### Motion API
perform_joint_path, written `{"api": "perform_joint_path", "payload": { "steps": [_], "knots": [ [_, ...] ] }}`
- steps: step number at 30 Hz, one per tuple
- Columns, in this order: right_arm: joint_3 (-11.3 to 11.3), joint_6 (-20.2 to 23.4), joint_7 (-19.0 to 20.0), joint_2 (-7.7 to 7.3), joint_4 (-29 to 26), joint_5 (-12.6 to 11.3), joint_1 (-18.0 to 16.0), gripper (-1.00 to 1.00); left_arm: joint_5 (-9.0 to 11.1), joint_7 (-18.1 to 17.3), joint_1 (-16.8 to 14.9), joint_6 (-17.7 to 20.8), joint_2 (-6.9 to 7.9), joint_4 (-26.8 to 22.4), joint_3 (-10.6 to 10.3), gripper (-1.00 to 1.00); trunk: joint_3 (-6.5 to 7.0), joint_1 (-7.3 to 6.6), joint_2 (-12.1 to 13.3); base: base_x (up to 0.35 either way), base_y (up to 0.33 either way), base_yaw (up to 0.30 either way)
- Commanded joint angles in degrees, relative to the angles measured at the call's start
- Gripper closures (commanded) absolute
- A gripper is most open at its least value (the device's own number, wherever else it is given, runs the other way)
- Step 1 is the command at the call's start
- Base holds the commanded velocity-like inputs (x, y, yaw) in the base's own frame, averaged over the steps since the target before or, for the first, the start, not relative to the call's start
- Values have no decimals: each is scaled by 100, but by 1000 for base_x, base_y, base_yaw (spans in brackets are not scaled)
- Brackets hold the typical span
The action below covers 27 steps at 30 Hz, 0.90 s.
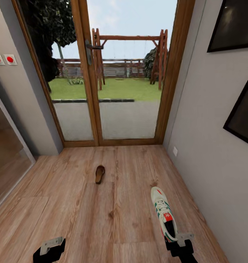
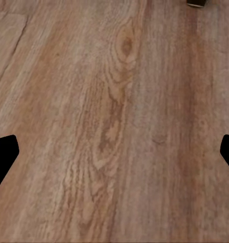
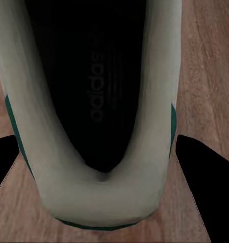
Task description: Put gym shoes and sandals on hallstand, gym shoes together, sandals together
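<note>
Warm brown wood planks make up the corridor floor (image 1: 83, 219) in the head view, running up to a wood-framed glass door (image 1: 113, 73) with a lawn and a swing frame beyond it. One gym shoe (image 1: 163, 213) is held by the right gripper above the floor at the lower right, white with green stripes and a red tongue label whose mark is too small to read; its toe points toward the door and its heel sits right at the right gripper (image 1: 180, 246). One sandal (image 1: 100, 174) lies alone further ahead, near the middle of the floor, well apart from both grippers. The left gripper (image 1: 49, 250) hangs low at the left over bare planks. Two dark framed pictures (image 1: 233, 25) hang on the right wall, and two white switches with red buttons (image 1: 4, 59) sit on the left wall.

In the left wrist view the two black fingers (image 2: 4, 154) stand wide apart over bare floor (image 2: 114, 126).

In the right wrist view the shoe's heel opening (image 3: 94, 86) lies between the two black fingers (image 3: 198, 172); the dark insole reads "adidas". The fingers stand either side of the heel and hold it.
</note>
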Motion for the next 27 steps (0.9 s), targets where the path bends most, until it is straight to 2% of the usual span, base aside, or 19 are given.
{"api": "perform_joint_path", "payload": {
  "steps": [1, 7, 17, 27],
  "knots": [
    [48, -15, -28, -4, 1, -47, -4, 100, 50, -21, -3, -14, 1, 4, 2, -100, -5, 2, -2, 338, 0, 0],
    [48, -15, -15, -4, 1, -57, -4, 100, 50, -21, -3, -14, 2, 4, 3, -100, -5, 2, -2, 314, 36, 0],
    [48, -15, -17, 4, 1, -54, -4, 100, 51, -21, -3, -14, -1, 4, 3, -100, -5, 2, -2, 288, 132, 0],
    [59, 1, 89, 45, -90, -46, -4, 100, 47, -19, -3, -14, -6, 4, -5, -100, -5, 2, -2, 334, 10, 0]
  ]
}}
